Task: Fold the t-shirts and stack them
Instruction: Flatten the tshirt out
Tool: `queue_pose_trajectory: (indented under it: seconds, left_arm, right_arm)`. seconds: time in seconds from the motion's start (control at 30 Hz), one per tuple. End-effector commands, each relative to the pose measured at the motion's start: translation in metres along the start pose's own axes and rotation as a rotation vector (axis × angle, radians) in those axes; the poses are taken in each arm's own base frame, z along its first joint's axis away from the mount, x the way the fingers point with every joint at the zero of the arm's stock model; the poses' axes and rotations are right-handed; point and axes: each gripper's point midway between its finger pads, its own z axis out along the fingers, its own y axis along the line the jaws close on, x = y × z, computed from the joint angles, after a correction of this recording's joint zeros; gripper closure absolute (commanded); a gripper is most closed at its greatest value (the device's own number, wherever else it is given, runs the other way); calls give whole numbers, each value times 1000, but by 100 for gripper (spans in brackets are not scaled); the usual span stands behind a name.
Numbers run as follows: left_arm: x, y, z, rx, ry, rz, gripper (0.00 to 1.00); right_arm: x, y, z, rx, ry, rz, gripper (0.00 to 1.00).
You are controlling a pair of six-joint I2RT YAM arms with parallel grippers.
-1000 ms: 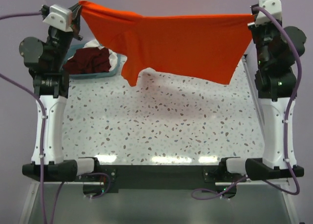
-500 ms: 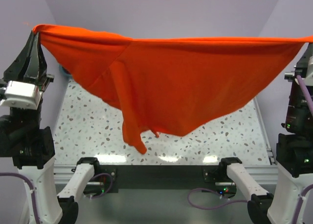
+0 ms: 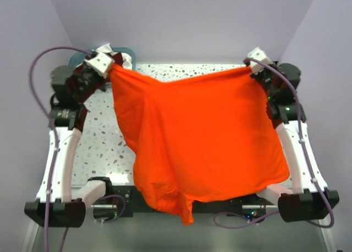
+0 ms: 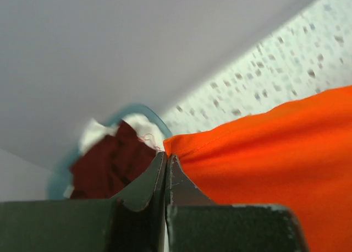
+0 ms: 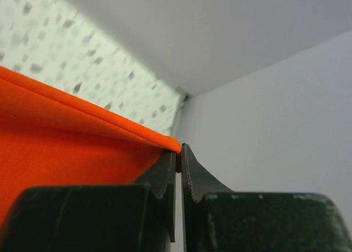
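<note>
A bright orange-red t-shirt [image 3: 203,136] is stretched between both arms and hangs in the air over the table toward the near edge, its lower corner hanging past the front rail. My left gripper [image 3: 111,66] is shut on its far left corner [image 4: 181,144]. My right gripper [image 3: 250,66] is shut on its far right corner [image 5: 165,143]. Dark maroon t-shirts [image 4: 107,164] and some white cloth [image 4: 140,125] lie heaped in the teal basket [image 3: 77,57] behind the left gripper.
The speckled table [image 3: 99,136] shows to the left of the shirt. Purple walls close in the back and both sides. Both arm bases [image 3: 55,211] sit at the near corners with purple cables looping beside them.
Both arms swung the orange-red shirt up toward the camera, then forward and down; it is now coming down, spread over the table, held at the far corners.
</note>
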Motion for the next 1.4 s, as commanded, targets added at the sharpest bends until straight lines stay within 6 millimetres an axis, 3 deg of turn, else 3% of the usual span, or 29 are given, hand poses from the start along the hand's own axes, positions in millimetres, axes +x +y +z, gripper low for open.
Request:
queue_pose_trajectory:
  seconds: [0.0, 0.03, 0.07, 0.1, 0.13, 0.17, 0.2, 0.23, 0.27, 0.3, 0.33, 0.37, 0.4, 0.43, 0.47, 0.5, 0.57, 0.6, 0.63, 0.67, 0.7, 0.8, 0.93, 0.97, 1.03, 1.2, 1.27, 1.3, 1.37]
  left_arm:
    - [77, -51, 27, 139, 153, -94, 100]
    - [99, -57, 44, 138, 187, -98, 100]
    - [120, -77, 55, 178, 221, -106, 100]
    - [134, -84, 64, 190, 239, -109, 100]
    - [160, -89, 85, 191, 275, -120, 100]
    - [170, -91, 97, 189, 288, -138, 100]
    - [181, -90, 110, 184, 307, -144, 100]
    - [224, -99, 127, 192, 406, -175, 100]
    - [217, -85, 149, 173, 384, -155, 100]
    - [228, -84, 162, 173, 411, -157, 100]
    - [269, -93, 174, 188, 505, -180, 100]
    - [255, -77, 197, 167, 470, -160, 100]
    - [283, -83, 207, 176, 525, -165, 100]
    - [286, -81, 217, 175, 521, -165, 100]
    - [271, -69, 235, 161, 478, -151, 100]
    - [275, -70, 243, 171, 480, -146, 100]
    - [280, -65, 266, 164, 464, -139, 100]
    - [301, -72, 272, 172, 501, -143, 100]
    - [305, -72, 277, 170, 507, -139, 100]
    - [295, -62, 289, 153, 480, -122, 100]
    - [310, -68, 292, 166, 499, -126, 100]
    - [307, -70, 304, 179, 453, -107, 100]
    - [309, -76, 311, 182, 413, -75, 100]
    - [311, -78, 312, 183, 411, -70, 100]
    - [312, -82, 317, 185, 395, -66, 100]
    - [320, -87, 328, 182, 388, -59, 100]
    - [316, -83, 334, 168, 374, -54, 100]
    - [321, -82, 336, 153, 381, -52, 98]
    - [314, -76, 340, 130, 369, -60, 84]
  right_arm:
    - [43, 54, 24, -121, 43, -45, 100]
    - [60, 74, 37, -161, 75, -54, 100]
    - [85, 99, 44, -212, 119, -66, 100]
    - [90, 106, 55, -203, 106, -70, 100]
    - [102, 118, 63, -219, 123, -76, 100]
    - [132, 147, 80, -276, 189, -85, 100]
    - [137, 150, 93, -253, 186, -86, 100]
    - [150, 159, 105, -255, 215, -92, 100]
    - [170, 171, 122, -262, 265, -97, 100]
    - [177, 176, 135, -255, 275, -98, 100]
    - [185, 178, 144, -253, 295, -85, 100]
    - [178, 167, 160, -224, 286, -78, 100]
    - [197, 184, 171, -259, 326, -79, 100]
    - [200, 184, 179, -257, 333, -74, 100]
    - [195, 178, 192, -241, 327, -72, 100]
    - [208, 191, 197, -274, 358, -74, 100]
    - [208, 186, 212, -264, 361, -73, 100]
    - [222, 198, 215, -292, 393, -79, 100]
    - [220, 194, 221, -288, 390, -84, 100]
    - [225, 195, 224, -293, 400, -88, 100]
    - [240, 204, 225, -315, 437, -95, 100]
    - [252, 207, 232, -335, 477, -101, 100]
    - [254, 205, 235, -338, 497, -115, 100]
    - [267, 194, 234, -323, 524, -113, 100]
    - [273, 191, 231, -341, 546, -117, 100]
    - [281, 199, 233, -397, 604, -80, 100]
    - [277, 191, 243, -362, 612, -56, 95]
    - [289, 197, 240, -375, 662, -61, 89]
    - [282, 186, 245, -346, 678, -40, 60]
